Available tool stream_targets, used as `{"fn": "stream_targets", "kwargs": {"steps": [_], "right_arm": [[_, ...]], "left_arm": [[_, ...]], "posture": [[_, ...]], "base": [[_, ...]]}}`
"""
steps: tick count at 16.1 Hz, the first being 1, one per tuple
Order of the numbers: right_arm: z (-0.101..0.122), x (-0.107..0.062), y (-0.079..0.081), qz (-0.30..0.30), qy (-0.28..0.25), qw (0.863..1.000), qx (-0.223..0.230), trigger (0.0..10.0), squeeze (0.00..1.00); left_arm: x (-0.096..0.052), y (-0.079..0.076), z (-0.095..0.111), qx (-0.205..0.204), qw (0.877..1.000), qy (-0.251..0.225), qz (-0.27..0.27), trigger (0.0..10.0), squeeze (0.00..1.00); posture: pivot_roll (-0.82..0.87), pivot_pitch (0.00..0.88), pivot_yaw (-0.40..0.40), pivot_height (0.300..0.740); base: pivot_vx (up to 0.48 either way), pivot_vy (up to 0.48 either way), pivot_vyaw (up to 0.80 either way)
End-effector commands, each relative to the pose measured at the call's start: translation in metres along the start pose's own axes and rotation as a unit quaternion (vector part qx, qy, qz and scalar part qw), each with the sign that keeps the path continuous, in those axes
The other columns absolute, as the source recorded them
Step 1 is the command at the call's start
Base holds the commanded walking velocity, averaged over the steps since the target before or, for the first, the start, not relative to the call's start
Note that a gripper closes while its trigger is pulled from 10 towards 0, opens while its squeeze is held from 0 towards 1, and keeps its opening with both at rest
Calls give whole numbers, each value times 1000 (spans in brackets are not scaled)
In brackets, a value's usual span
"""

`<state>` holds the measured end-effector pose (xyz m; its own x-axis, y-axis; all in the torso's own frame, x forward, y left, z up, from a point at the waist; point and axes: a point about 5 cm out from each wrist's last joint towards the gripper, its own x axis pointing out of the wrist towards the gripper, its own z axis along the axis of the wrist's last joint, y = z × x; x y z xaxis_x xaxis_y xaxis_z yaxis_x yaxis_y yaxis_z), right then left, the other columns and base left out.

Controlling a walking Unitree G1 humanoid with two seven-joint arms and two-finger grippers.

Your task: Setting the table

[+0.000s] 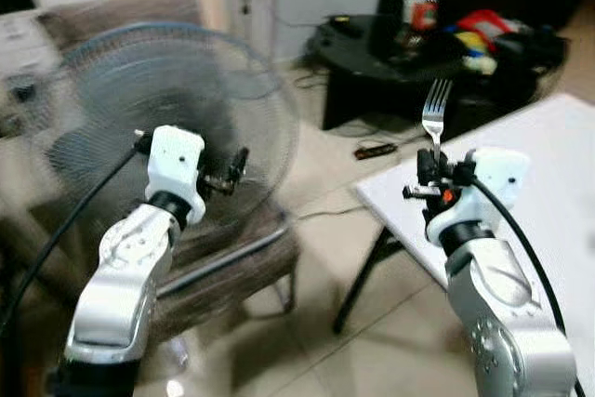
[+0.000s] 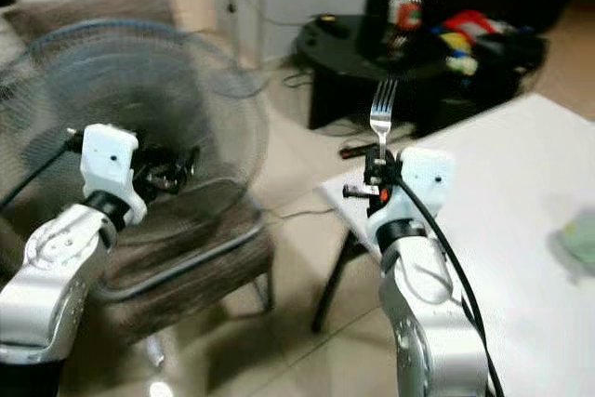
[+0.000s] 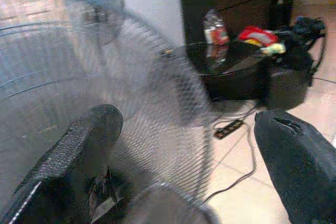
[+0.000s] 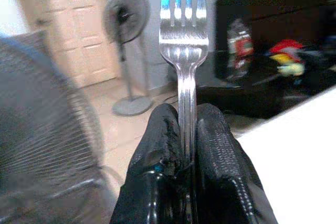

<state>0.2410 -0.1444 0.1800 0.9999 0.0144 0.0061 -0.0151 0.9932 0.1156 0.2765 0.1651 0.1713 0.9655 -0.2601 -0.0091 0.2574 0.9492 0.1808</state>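
Fork held upright beside the white table's corner

The right gripper (image 4: 185, 145) pinches a silver fork (image 1: 434, 114) by its handle, tines up, at the white table (image 1: 567, 174) corner; the left gripper (image 3: 184, 166) hangs spread wide and seemingly empty before a blurred mesh fan (image 1: 177, 90).

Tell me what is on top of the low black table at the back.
On the low black table stand a clear bottle and a heap of red and yellow items, too blurred to name. Whatever lies behind that heap is hidden.
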Motion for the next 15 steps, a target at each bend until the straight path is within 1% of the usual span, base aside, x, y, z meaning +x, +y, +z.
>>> {"fn": "stream_targets", "kwargs": {"steps": [1, 3, 8, 9, 10, 12, 13, 15], "right_arm": [[6, -4, -6, -17, -14, 1000, -7, 10000, 0], [6, -6, -5, -19, -14, 1000, -8, 10000, 0], [4, -10, -5, -24, -9, 1000, -11, 10000, 0], [3, -11, -7, -32, -4, 999, -12, 10000, 0], [2, -11, -8, -34, 0, 999, -18, 10000, 0], [-1, -12, -9, -35, 8, 999, -18, 10000, 0], [-2, -13, -9, -35, 12, 999, -18, 10000, 0], [-3, -14, -9, -37, 15, 999, -16, 10000, 0]], "left_arm": [[1, -7, 4, -3, 1000, -9, -17, 10000, 0], [0, -9, 4, -5, 1000, -9, -22, 10000, 0], [1, -14, 2, -9, 999, -7, -30, 10000, 0], [2, -14, 2, -18, 1000, -7, -24, 10000, 0], [2, -13, 1, -5, 1000, -1, -21, 10000, 0], [3, -13, 1, -6, 1000, -4, -23, 10000, 0], [4, -13, 1, -6, 1000, -4, -22, 10000, 0], [6, -12, 1, -2, 1000, -1, -19, 10000, 0]], "posture": [[12, 0, -1, 740], [9, 0, 1, 740], [-1, 0, 8, 740], [-4, 0, 9, 740], [-4, 0, 9, 740], [-7, 0, 10, 740], [-8, 0, 10, 740], [-8, 0, 10, 740]], "base": [[326, 0, 0], [321, 0, 0], [316, 0, -800], [0, 0, -488], [0, 0, 0], [0, 0, 0], [0, 285, 0], [0, 480, -787]]}}
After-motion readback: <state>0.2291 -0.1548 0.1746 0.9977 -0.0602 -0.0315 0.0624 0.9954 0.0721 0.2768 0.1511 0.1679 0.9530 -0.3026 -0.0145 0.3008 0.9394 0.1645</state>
